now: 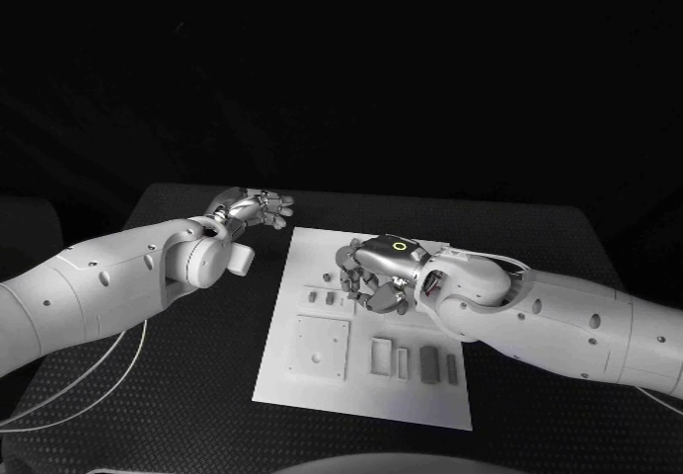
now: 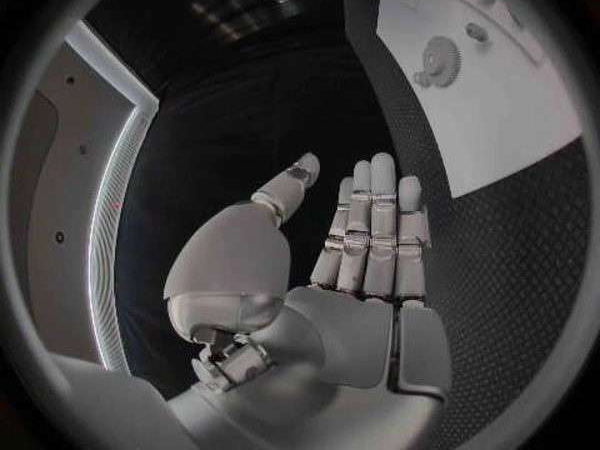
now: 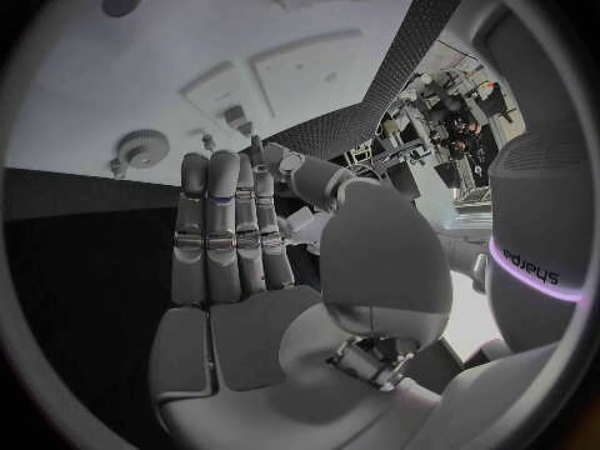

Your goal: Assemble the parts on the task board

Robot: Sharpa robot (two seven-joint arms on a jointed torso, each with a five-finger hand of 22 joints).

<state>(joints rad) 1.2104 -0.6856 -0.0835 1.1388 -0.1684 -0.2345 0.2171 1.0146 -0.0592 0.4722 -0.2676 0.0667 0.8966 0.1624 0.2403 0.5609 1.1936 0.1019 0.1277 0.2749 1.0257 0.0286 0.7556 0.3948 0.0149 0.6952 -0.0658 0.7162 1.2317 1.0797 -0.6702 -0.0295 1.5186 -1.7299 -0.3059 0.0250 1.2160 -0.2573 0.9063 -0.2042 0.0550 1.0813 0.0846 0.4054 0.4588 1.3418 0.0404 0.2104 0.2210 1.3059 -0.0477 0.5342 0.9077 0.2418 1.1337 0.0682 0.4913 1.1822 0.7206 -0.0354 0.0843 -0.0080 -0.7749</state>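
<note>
The white task board (image 1: 302, 397) lies in the middle of the black table. Small grey parts (image 1: 316, 293) sit near its left edge, beside my right hand (image 1: 373, 276), which hovers over the board's far half. In the right wrist view that hand (image 3: 231, 230) has straight fingers held together and holds nothing; beyond the fingers lie the board (image 3: 113, 80), a gear (image 3: 141, 148) and a small peg (image 3: 235, 122). My left hand (image 1: 257, 209) hangs off the board's far left corner. In the left wrist view it (image 2: 363, 240) is flat and empty, with the board (image 2: 513, 140) and gear (image 2: 438, 62) beside it.
On the board's near half are a square plate (image 1: 321, 346) and four upright rectangular pieces, two of them hollow. Black table surface (image 1: 171, 415) surrounds the board. A thin cable (image 1: 86, 385) trails under my left arm.
</note>
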